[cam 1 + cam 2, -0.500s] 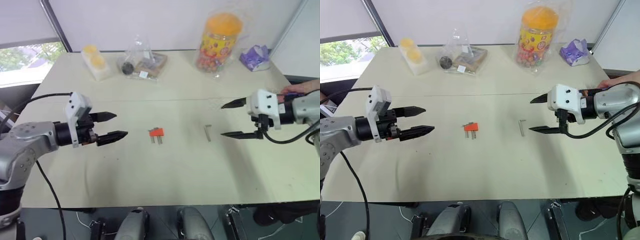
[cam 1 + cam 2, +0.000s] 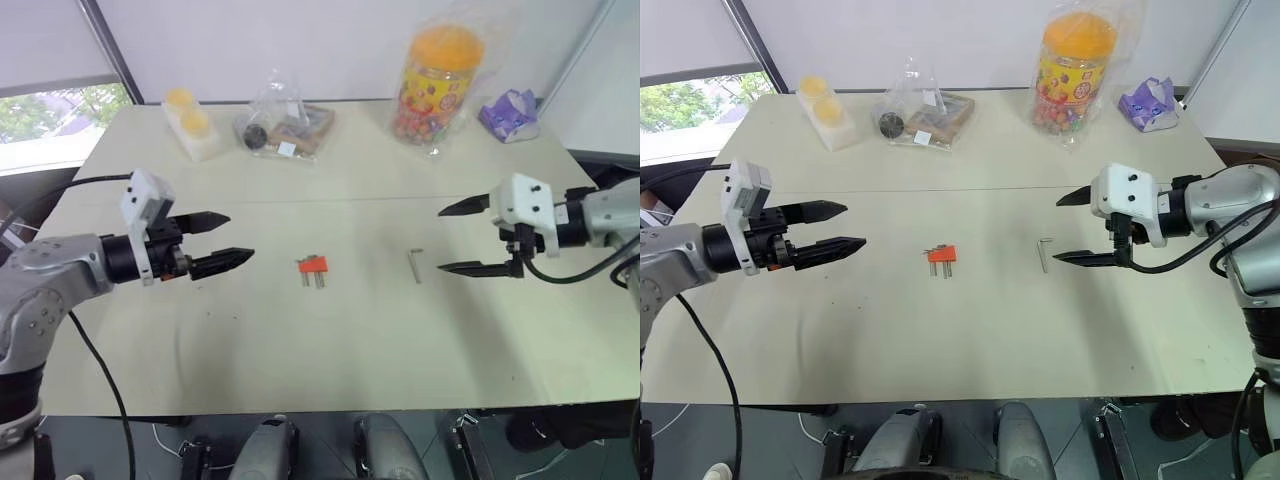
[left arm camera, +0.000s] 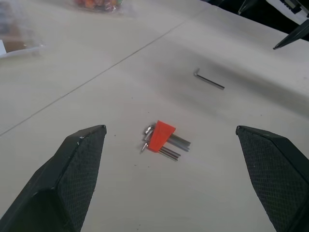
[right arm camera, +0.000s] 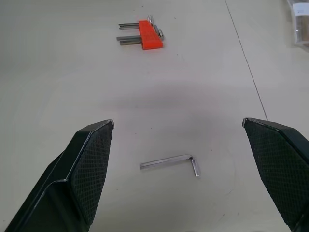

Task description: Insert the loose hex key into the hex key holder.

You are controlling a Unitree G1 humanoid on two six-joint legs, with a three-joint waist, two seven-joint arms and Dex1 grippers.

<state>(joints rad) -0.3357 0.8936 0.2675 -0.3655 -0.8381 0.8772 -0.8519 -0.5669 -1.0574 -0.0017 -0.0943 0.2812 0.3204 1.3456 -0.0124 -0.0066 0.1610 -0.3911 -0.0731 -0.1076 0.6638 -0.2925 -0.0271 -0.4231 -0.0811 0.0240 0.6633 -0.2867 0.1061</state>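
While both end effectors hover with fingers apart, left end effector [image 2: 232, 240] and right end effector [image 2: 463, 238], we see the loose hex key [image 2: 416, 264] flat on the tabletop [image 2: 350, 340], near the hex key holder [image 2: 314, 266], not touching.

Left gripper [image 2: 230, 240] at nine o'clock, fingers spread wide, pointing inward, right gripper [image 2: 458, 238] at three o'clock, fingers spread wide, facing it

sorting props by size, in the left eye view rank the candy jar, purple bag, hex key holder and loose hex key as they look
1. candy jar
2. purple bag
3. hex key holder
4. loose hex key
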